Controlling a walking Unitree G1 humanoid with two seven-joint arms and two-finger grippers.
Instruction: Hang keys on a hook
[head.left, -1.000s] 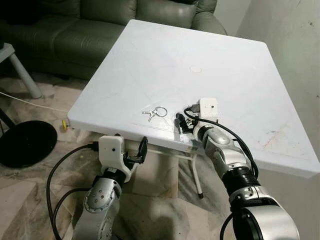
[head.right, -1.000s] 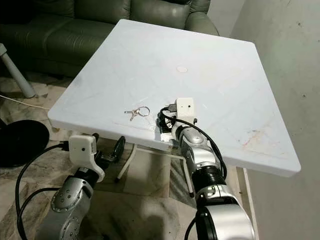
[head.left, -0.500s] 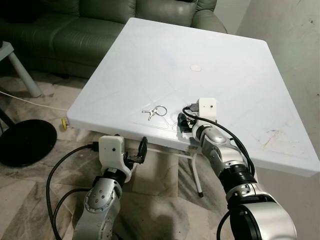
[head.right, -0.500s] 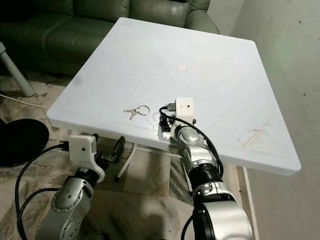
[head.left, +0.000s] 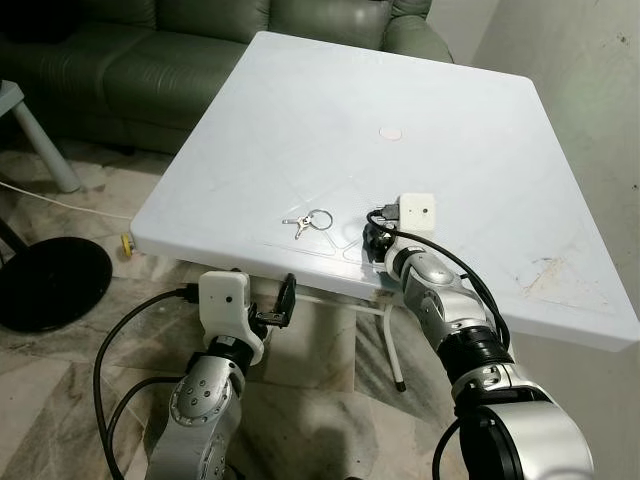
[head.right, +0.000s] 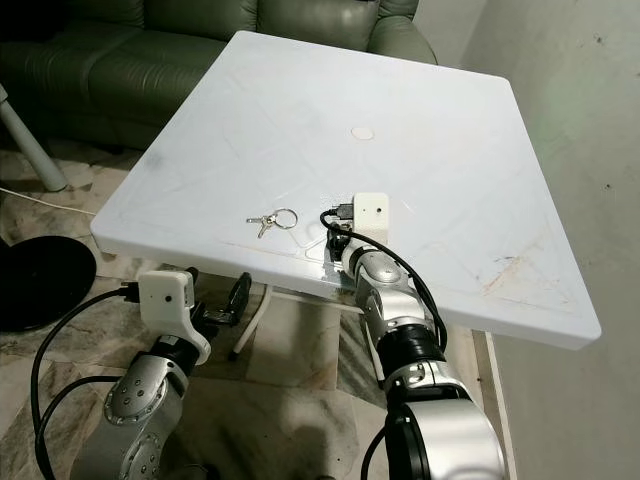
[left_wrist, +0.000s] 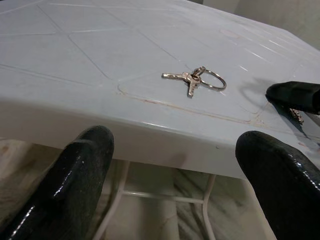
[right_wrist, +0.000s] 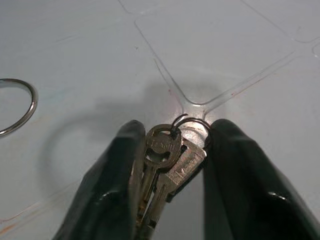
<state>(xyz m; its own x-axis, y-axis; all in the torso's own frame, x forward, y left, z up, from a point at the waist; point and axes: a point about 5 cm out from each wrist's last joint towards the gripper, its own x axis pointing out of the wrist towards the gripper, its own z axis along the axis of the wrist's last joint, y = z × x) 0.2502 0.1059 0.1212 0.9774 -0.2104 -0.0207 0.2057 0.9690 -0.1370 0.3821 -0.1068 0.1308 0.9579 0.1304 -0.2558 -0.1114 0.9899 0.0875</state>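
Note:
A bunch of keys (right_wrist: 167, 155) on a small ring sits pinched between the black fingers of my right gripper (right_wrist: 170, 135). That gripper (head.left: 373, 238) rests low over the white table (head.left: 450, 110) near its front edge. A second set of keys (head.left: 310, 221) with a larger ring lies flat on the table just left of it, also seen as keys (left_wrist: 195, 80) in the left wrist view. My left gripper (head.left: 285, 300) is open below the table's front edge, its fingers (left_wrist: 85, 160) spread wide with nothing between them.
A dark green sofa (head.left: 150, 50) stands behind the table. A wall (head.left: 590, 100) runs along the right side. On the marble floor to the left are a black round base (head.left: 50, 285) and a white stool leg (head.left: 40, 140).
My right gripper has edged a little further over the table. The left arm and the keys on the table have stayed put.

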